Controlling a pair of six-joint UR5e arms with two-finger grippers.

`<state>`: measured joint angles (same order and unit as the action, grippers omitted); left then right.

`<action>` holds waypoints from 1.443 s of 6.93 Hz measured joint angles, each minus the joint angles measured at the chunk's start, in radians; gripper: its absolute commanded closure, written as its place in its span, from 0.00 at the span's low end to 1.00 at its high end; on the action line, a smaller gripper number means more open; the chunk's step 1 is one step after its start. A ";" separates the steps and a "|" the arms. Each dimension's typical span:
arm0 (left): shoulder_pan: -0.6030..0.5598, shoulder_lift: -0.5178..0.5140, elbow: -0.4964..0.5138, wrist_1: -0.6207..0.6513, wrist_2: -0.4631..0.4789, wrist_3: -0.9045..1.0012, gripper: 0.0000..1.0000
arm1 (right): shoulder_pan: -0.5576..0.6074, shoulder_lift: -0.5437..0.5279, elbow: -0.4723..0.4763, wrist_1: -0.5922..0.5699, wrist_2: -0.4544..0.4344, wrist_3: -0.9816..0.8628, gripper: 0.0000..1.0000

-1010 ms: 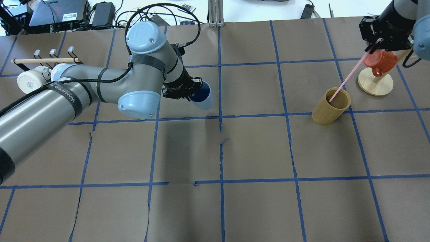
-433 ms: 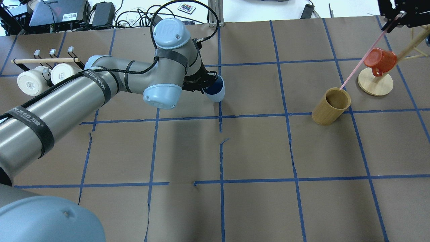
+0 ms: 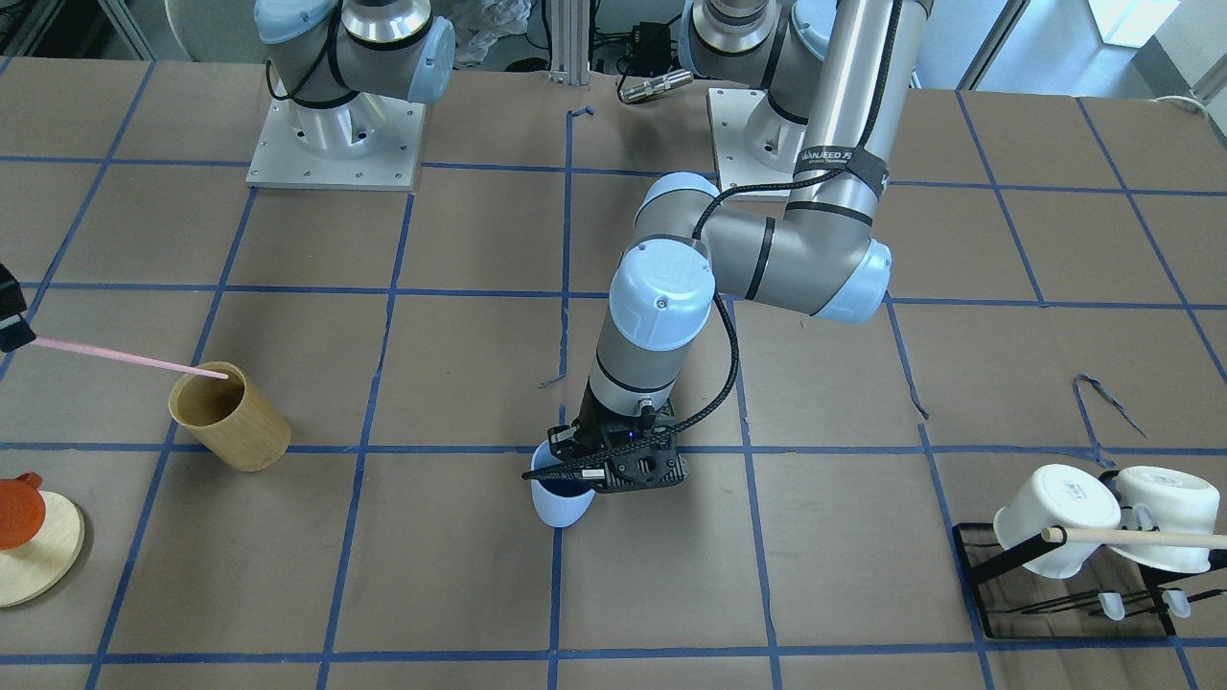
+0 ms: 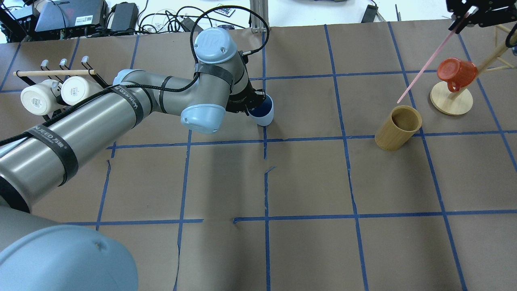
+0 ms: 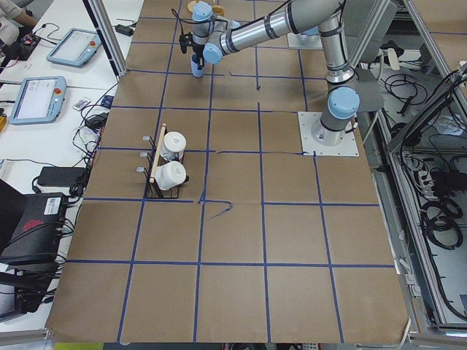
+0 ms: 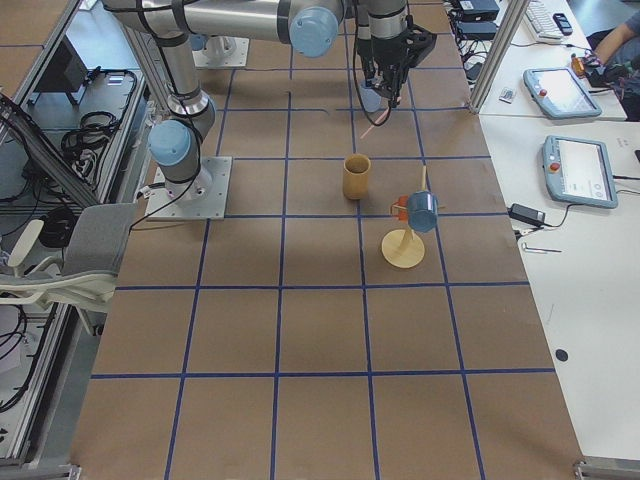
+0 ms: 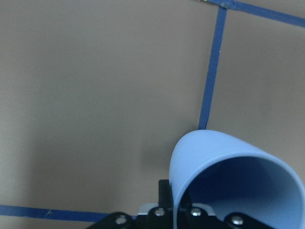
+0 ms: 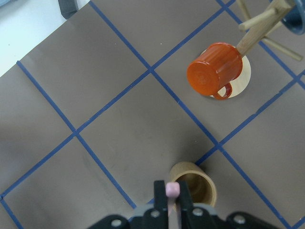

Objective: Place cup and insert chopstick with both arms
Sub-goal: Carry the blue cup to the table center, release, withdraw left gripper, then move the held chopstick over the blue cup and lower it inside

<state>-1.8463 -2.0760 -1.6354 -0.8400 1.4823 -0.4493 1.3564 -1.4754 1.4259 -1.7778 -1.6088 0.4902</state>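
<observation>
My left gripper (image 4: 254, 106) is shut on the rim of the light blue cup (image 4: 264, 115). It holds the cup tilted, low over the table near a blue tape crossing. The cup also shows in the front view (image 3: 559, 505) and fills the lower right of the left wrist view (image 7: 228, 167). My right gripper (image 4: 463, 16) is at the far right edge, raised, shut on the top end of the pink chopstick (image 4: 426, 62). The chopstick slants down, and its lower tip hangs just above the rim of the tan wooden holder (image 4: 398, 127). The right wrist view shows the chopstick's end (image 8: 172, 191) between the fingers.
An orange mug (image 4: 456, 73) hangs on a wooden mug tree (image 4: 451, 101) just right of the holder. A black rack with two white mugs (image 4: 52, 93) and a wooden rod (image 4: 54, 73) stands at the far left. Cables and devices lie beyond the far edge.
My left arm has carried the cup to the right and farther from me. My right gripper has risen and drawn the chopstick's tip out of the tan holder.
</observation>
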 measured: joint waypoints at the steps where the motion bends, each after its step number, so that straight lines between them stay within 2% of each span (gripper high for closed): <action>1: -0.002 -0.002 0.003 0.000 0.000 0.002 0.00 | 0.030 0.004 0.003 -0.002 0.000 0.050 0.85; 3: 0.000 0.023 0.044 -0.026 0.000 0.015 0.00 | 0.085 0.017 0.006 -0.009 -0.006 0.125 0.85; 4: 0.012 0.048 0.070 -0.078 0.000 0.043 0.00 | 0.099 0.023 0.012 -0.017 -0.007 0.157 0.85; 8: 0.169 0.270 0.097 -0.411 0.103 0.342 0.00 | 0.203 0.034 0.038 -0.089 -0.020 0.310 0.85; 9: 0.210 0.338 0.099 -0.487 0.101 0.371 0.00 | 0.264 0.035 0.040 -0.108 -0.058 0.360 0.85; 10: 0.233 0.401 0.100 -0.553 0.099 0.382 0.00 | 0.342 0.040 0.040 -0.127 -0.135 0.393 0.85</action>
<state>-1.6129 -1.6746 -1.5353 -1.3928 1.5811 -0.0670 1.6980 -1.4357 1.4657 -1.9051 -1.7438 0.8832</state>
